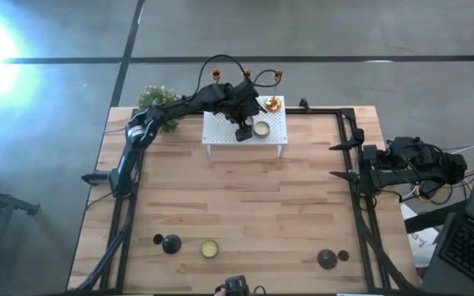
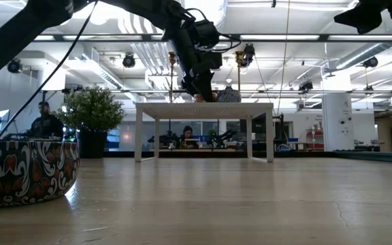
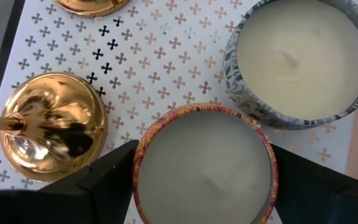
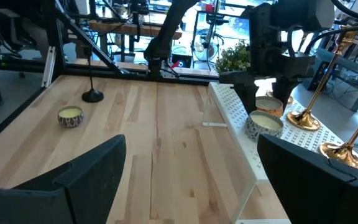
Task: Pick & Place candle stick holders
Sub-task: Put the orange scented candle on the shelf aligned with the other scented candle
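My left gripper (image 1: 243, 131) reaches over the white perforated rack (image 1: 220, 131) at the table's far side and is shut on a red-rimmed candle tin (image 3: 205, 168). A grey-patterned candle tin (image 3: 300, 59) stands on the rack beside it. Gold candle stick holders stand on the rack by their round bases (image 3: 51, 127) (image 4: 303, 118) (image 4: 344, 152). Two black dome-based holders (image 1: 169, 243) (image 1: 327, 260) stand on the table near its front edge. My right gripper (image 1: 337, 160) waits open and empty at the table's right edge. My left gripper holds the red-rimmed tin by its round side wall (image 3: 138, 163), one finger (image 3: 104, 180) on each opposite side. The fingers come from above, pointing down. The tin sits upright with its open top up. Whether its bottom rests on the rack I cannot tell.
A cream-filled tin (image 1: 209, 249) stands on the table near the front, left of centre. A potted plant (image 1: 156, 103) stands at the far left corner. Dark frame rails (image 1: 360, 222) run along the table's sides. Bare wood lies between the rack and the front objects.
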`<action>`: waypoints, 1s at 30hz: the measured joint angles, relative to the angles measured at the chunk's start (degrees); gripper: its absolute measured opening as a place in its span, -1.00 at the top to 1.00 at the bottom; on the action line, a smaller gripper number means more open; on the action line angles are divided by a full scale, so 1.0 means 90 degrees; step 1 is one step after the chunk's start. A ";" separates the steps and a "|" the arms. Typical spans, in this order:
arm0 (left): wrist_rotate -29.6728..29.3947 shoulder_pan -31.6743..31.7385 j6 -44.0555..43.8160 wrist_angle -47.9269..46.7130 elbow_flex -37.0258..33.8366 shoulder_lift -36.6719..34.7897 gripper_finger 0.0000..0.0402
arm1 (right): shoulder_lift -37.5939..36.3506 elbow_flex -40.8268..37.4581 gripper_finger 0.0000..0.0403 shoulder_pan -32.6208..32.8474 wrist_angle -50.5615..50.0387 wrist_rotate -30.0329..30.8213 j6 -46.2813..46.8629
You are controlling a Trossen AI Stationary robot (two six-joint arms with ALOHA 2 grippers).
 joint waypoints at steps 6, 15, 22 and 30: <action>-0.0016 -0.0001 0.0128 0.0014 -0.0003 0.0000 -0.60 | 0.0000 -0.0002 -0.78 -0.0002 0.0000 0.0000 0.0000; -0.0508 -0.0015 0.0046 0.0027 -0.0015 0.0010 -0.61 | 0.0000 -0.0002 -0.78 -0.0002 0.0000 0.0000 0.0000; -0.0600 -0.0055 0.0014 0.0031 -0.0015 0.0010 -0.63 | 0.0000 -0.0002 -0.78 -0.0002 0.0000 0.0000 0.0000; -0.0759 -0.0094 -0.0150 0.0004 -0.0012 0.0001 -0.74 | 0.0000 -0.0002 -0.78 0.0000 0.0000 0.0000 0.0000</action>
